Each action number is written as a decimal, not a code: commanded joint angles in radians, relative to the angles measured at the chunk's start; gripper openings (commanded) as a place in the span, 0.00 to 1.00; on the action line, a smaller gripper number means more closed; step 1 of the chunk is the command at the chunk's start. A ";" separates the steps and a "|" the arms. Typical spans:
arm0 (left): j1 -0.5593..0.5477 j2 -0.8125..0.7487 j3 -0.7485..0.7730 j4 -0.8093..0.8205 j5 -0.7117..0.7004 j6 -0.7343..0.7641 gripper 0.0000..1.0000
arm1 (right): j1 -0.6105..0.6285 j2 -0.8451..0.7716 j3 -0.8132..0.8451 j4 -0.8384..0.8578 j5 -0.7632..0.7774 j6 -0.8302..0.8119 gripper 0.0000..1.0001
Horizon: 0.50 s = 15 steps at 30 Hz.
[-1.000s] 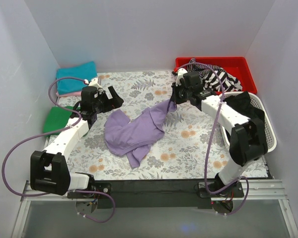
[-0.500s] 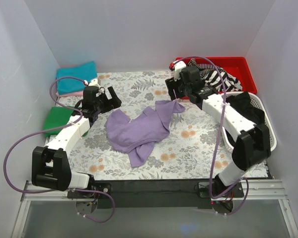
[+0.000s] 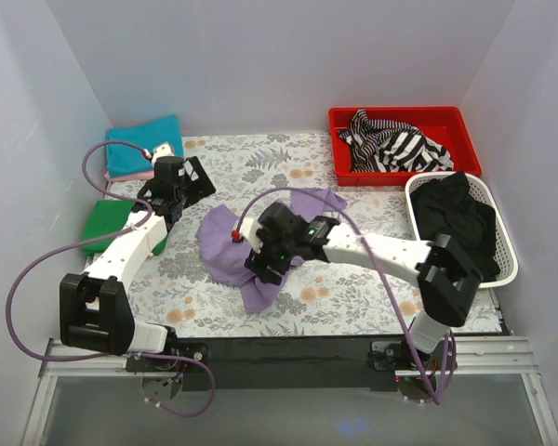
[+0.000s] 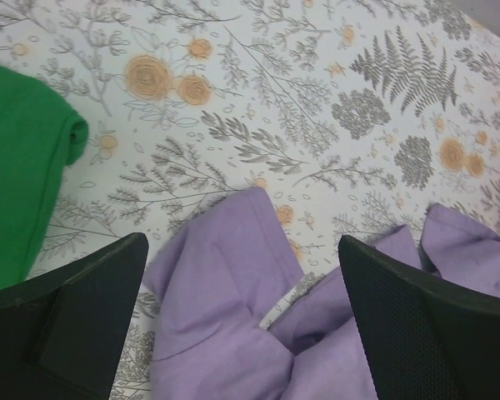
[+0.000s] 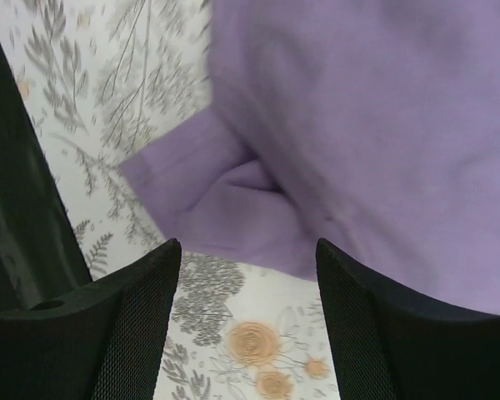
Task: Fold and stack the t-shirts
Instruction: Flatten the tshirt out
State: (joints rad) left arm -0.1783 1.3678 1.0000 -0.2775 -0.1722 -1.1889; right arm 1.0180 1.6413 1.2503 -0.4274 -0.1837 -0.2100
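Lavender t-shirt [image 3: 221, 243] crumpled mid-worktop [image 3: 353, 299]. Right end effector [image 5: 246, 250] spread wide over its near edge. Left end effector [image 4: 242, 242] spread above its left part, near folded green t-shirt [image 4: 17, 167].

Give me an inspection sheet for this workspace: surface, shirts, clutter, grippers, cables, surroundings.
Surface: floral table.
Job's things: purple shirt crumpled mid-table; teal shirt and green shirt folded at left, apart.
Clutter: red bin holds striped cloth; white basket holds black cloth.
Grippers: left gripper open by the purple shirt's left edge; right gripper open over its near part; neither holds anything.
Cables: purple cables loop off both arms.
Surroundings: white walls on three sides.
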 commanded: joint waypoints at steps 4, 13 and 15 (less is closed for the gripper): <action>0.025 -0.064 0.026 -0.054 -0.135 -0.032 0.98 | 0.109 0.087 -0.020 0.053 0.065 0.009 0.71; 0.056 -0.108 0.002 -0.042 -0.127 -0.032 0.98 | 0.149 0.222 0.112 0.144 0.075 -0.057 0.73; 0.063 -0.105 -0.003 -0.038 -0.118 -0.034 0.98 | 0.154 0.264 0.148 0.151 0.066 -0.072 0.73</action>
State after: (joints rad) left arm -0.1284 1.3006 1.0035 -0.3172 -0.2741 -1.2198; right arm 1.1614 1.8652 1.3243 -0.3294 -0.1078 -0.2413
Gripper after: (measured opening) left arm 0.982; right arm 0.726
